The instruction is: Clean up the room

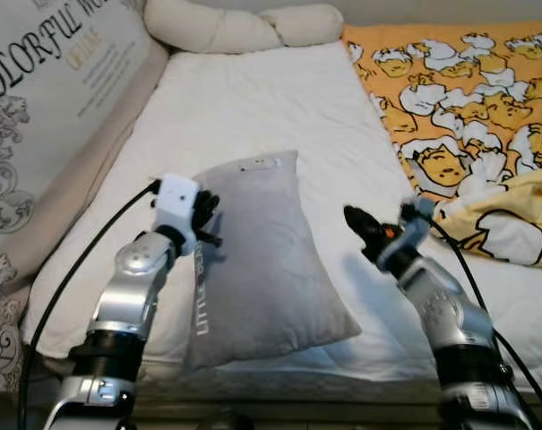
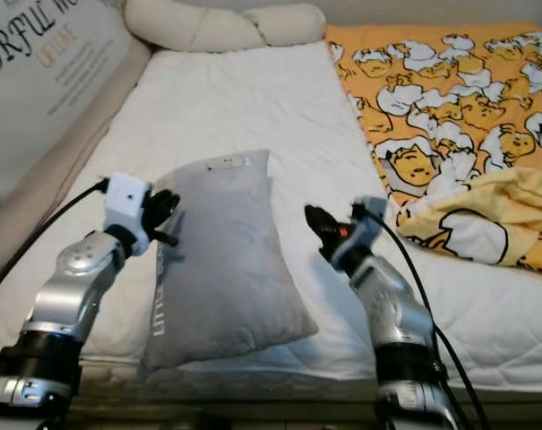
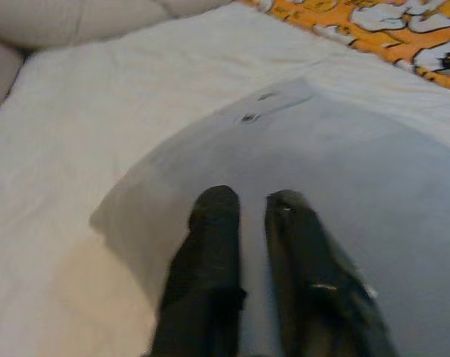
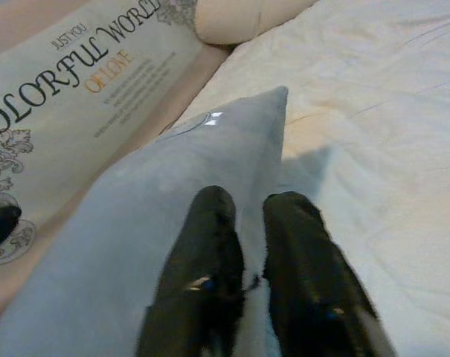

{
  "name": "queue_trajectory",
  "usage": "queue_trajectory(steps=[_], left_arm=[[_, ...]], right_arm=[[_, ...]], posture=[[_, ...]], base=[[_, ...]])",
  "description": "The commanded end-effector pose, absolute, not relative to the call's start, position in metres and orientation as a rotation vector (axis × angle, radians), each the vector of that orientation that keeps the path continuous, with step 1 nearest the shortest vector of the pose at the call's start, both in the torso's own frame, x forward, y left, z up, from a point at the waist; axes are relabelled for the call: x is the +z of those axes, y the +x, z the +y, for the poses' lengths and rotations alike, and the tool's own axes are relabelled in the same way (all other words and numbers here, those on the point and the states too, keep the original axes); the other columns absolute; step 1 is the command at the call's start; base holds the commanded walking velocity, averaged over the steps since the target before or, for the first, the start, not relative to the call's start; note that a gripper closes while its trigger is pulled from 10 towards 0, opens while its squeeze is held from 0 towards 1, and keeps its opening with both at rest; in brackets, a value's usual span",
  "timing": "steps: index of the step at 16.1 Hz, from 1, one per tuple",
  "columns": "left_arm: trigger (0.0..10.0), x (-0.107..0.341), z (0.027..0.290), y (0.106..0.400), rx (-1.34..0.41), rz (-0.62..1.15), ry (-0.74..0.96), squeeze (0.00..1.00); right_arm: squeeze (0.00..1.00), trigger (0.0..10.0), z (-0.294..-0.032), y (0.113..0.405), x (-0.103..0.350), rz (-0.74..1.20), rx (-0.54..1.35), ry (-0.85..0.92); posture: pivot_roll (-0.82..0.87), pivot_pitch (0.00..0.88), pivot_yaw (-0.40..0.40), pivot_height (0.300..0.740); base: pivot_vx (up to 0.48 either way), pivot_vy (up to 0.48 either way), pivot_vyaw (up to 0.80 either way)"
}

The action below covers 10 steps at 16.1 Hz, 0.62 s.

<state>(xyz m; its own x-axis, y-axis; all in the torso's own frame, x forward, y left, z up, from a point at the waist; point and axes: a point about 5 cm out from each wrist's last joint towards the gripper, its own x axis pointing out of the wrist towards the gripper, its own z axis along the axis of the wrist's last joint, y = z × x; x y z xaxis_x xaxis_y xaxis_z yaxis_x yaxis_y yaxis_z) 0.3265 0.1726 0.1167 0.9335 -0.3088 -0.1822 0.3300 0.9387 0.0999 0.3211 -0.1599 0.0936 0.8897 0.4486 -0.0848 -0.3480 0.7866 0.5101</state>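
A gray pillow [image 1: 257,260] lies on the white bed [image 1: 253,107], between the two claws. The left claw [image 1: 208,219] hovers over the pillow's left edge, its fingers nearly together. The right claw [image 1: 356,222] hovers just beside the pillow's right edge, fingers nearly together too. Beyond both claws, the bed is open. A yellow blanket [image 1: 486,116] lies to the right claw's right.

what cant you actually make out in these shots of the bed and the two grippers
- Grey pillow: its underside is hidden against the white mattress; the small label near its top edge is too small to read.
- Printed cushion: its wording is cut off by the head view's left edge.
- Left gripper and right gripper: both wrist views are blurred, so fine detail on the pillow is unclear.
- Yellow blanket: cut off at the right edge.
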Motion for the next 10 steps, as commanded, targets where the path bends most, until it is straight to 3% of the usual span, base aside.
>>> queue_trajectory(steps=[1, 10], left_arm=[[10.0, 0.112, 0.181, 0.326, -0.303, 0.193, 0.100, 1.00], [10.0, 0.070, 0.199, 0.335, -0.199, 0.340, -0.423, 1.00]], right_arm=[[1.00, 10.0, -0.158, 0.324, 0.090, 0.225, 0.420, 0.508], [1.00, 10.0, -0.164, 0.340, 0.070, 0.343, 0.348, 0.849]], posture=[[-0.06, 0.000, 0.088, 0.740], [-0.08, 0.000, 0.085, 0.740]], base=[[0.000, 0.000, 0.00], [0.000, 0.000, 0.00]])
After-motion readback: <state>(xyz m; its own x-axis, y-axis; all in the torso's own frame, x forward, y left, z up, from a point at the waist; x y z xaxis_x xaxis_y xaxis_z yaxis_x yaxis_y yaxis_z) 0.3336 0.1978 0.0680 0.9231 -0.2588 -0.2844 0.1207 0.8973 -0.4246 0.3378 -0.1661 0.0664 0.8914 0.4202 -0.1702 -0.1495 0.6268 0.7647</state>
